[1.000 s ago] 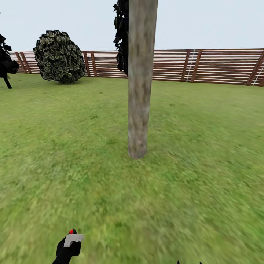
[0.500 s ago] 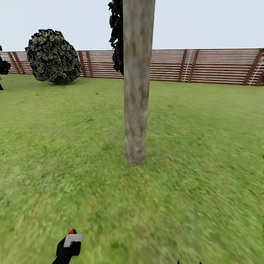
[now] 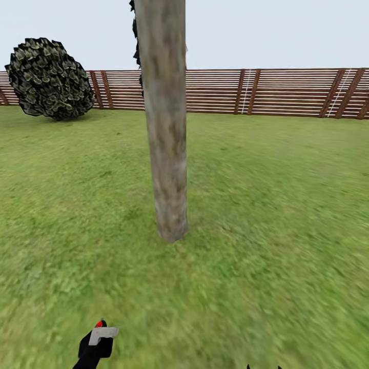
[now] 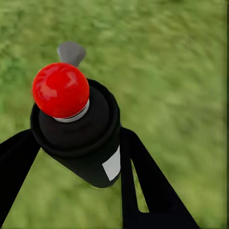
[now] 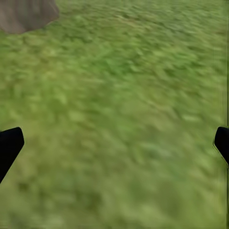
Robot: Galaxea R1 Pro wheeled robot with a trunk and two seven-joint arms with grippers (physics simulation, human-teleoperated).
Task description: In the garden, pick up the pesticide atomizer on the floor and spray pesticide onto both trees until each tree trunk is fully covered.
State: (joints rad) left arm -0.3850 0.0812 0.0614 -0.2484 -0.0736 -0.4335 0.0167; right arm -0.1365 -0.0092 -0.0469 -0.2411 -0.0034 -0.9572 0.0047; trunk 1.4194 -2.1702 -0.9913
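A: Where is the pesticide atomizer (image 4: 76, 129) found, and how is it held?

B: It is pinched in the left pincer (image 4: 81, 157), black fingers pressed against both sides of its dark body, the red tip (image 3: 100, 323) kept uppermost. It is carried low above the lawn (image 3: 277, 205), probably so that the nozzle can be raised toward the tree trunk (image 3: 165, 128) when range is judged right.

A: Is the trunk within reach?

B: It is seen near, straight ahead, rising from the grass in front of the slatted fence (image 3: 266, 92), with a round bush (image 3: 48, 79) well apart at the fence line. No mist is seen on the bark, so spraying is judged not yet begun.

A: And the right pincer (image 5: 114, 143)?

B: It is held spread wide over bare grass, nothing between its tips; the trunk's base (image 5: 26, 14) is caught in a corner of its camera.

A: Any writing?

B: A pale blank patch (image 4: 112, 165) is seen on the atomizer; nothing can be read.
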